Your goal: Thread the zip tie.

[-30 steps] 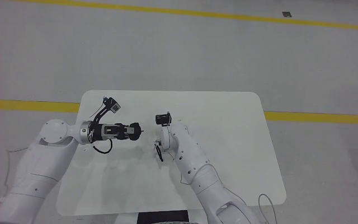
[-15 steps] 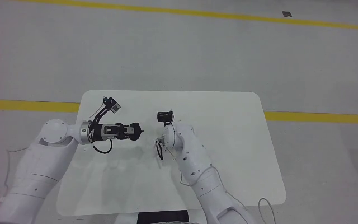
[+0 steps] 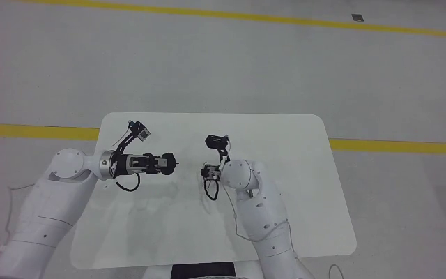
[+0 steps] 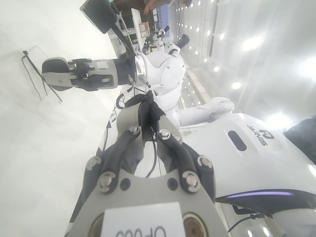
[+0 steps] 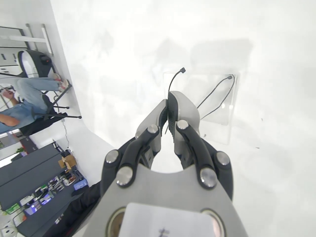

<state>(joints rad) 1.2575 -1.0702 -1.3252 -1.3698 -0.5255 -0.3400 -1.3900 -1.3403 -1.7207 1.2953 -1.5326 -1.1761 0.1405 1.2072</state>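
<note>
As the right gripper (image 5: 168,102) sat clamped on the zip tie (image 5: 182,70), strap along its fingers and head jutting past them, I logged the left gripper (image 3: 171,162), fingers together, at its 9 o'clock, just apart.

White table (image 3: 293,153) w/ clear tray (image 5: 218,131); yellow floor stripes (image 3: 390,146)

A robotics lab set in a large, open hall.
A smooth grey floor (image 3: 209,63) marked with yellow lines (image 3: 390,145) is seen around a plain white table (image 3: 293,139). Rows of round ceiling lights (image 4: 197,29) are seen overhead. A bench (image 4: 134,23) loaded with boxes and equipment is visible in the background, and dark cabinets (image 5: 24,164) are shown with a cardboard box (image 5: 66,160) and small gear scattered over them.
</note>
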